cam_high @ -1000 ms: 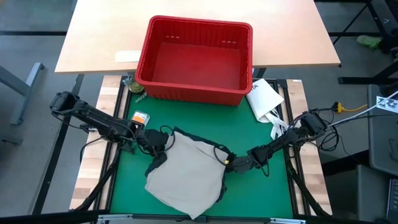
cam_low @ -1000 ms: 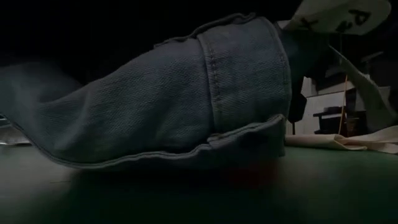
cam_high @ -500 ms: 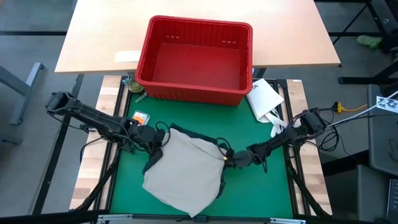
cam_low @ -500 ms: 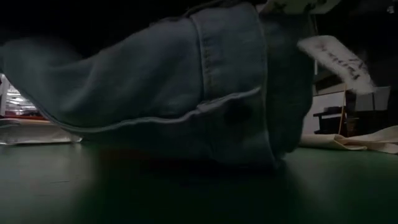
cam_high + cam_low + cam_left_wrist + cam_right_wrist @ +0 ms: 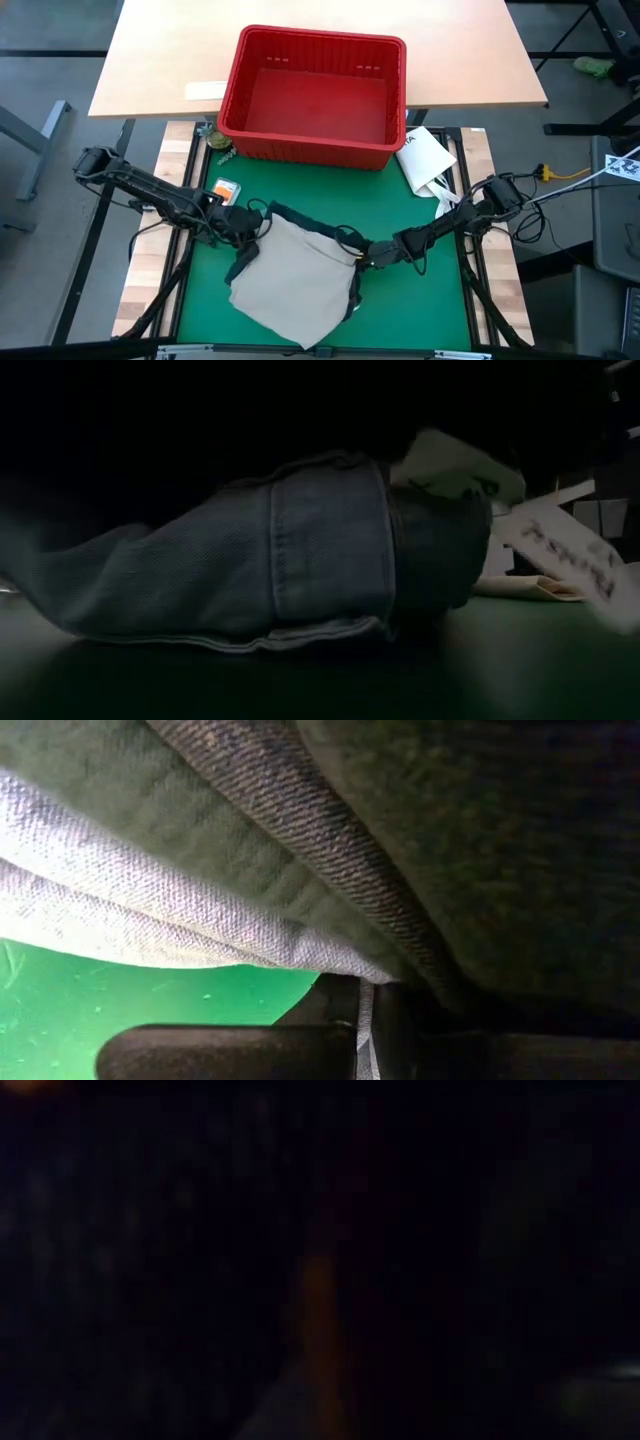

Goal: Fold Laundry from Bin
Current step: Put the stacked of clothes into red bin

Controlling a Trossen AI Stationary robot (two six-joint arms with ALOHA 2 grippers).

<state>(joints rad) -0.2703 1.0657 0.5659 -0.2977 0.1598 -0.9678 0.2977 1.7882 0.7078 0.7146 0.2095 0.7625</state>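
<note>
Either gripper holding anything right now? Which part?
Both are shut on the one garment on the green mat: the left gripper pinches its upper-left edge, the right gripper its right edge. The bin looks empty.

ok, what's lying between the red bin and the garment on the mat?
High view: bare green mat lies between the bin and the garment, with a small orange-and-white item at the left.
</note>
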